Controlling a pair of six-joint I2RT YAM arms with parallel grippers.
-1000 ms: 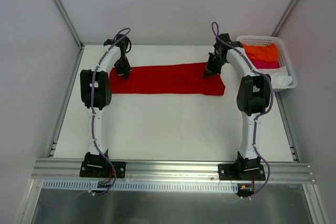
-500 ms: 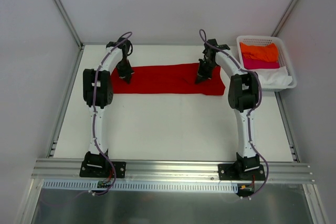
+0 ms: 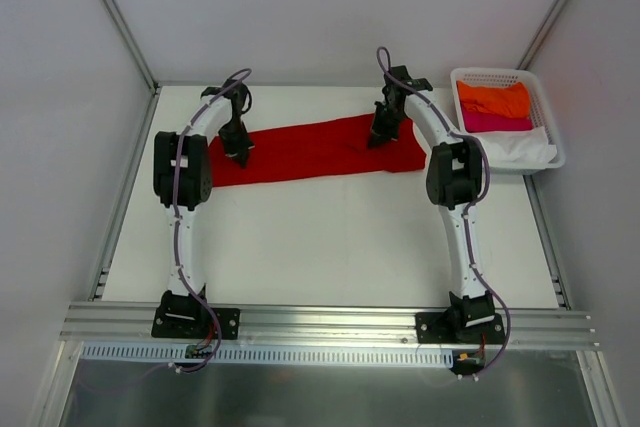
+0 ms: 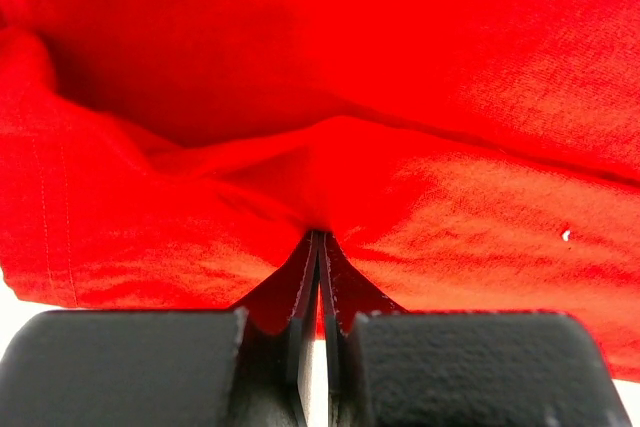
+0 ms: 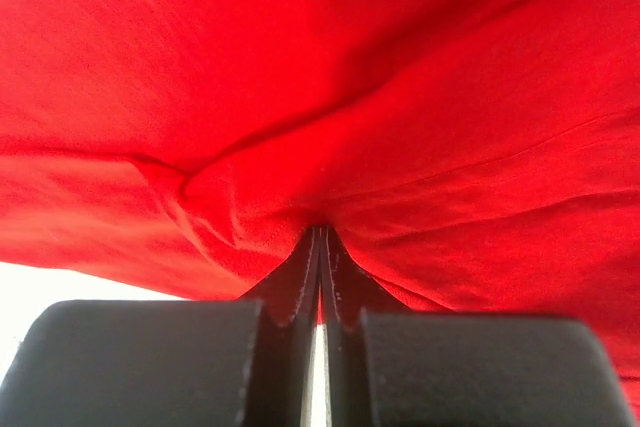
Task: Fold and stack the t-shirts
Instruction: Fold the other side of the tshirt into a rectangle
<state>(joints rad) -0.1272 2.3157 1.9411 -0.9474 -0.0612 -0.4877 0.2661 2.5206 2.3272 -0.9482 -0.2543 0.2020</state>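
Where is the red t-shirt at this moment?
Top view: the red t-shirt stretches across the table, on its far side, pinched by the left gripper and the right gripper.

Left of the basket (image 3: 500,72) (a white plastic lattice), the red t-shirt (image 3: 320,150) is plain deep red against the white table (image 3: 330,237). Inside the basket lie an orange shirt (image 3: 497,99), a magenta shirt (image 3: 505,123) and a white shirt (image 3: 527,150), all unpatterned.

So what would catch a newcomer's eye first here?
A deep red t-shirt, folded into a long strip, stretches across the far side of the white table, pinched near each end by the left gripper and right gripper. At the far right, a white basket holds orange, pink and white shirts.
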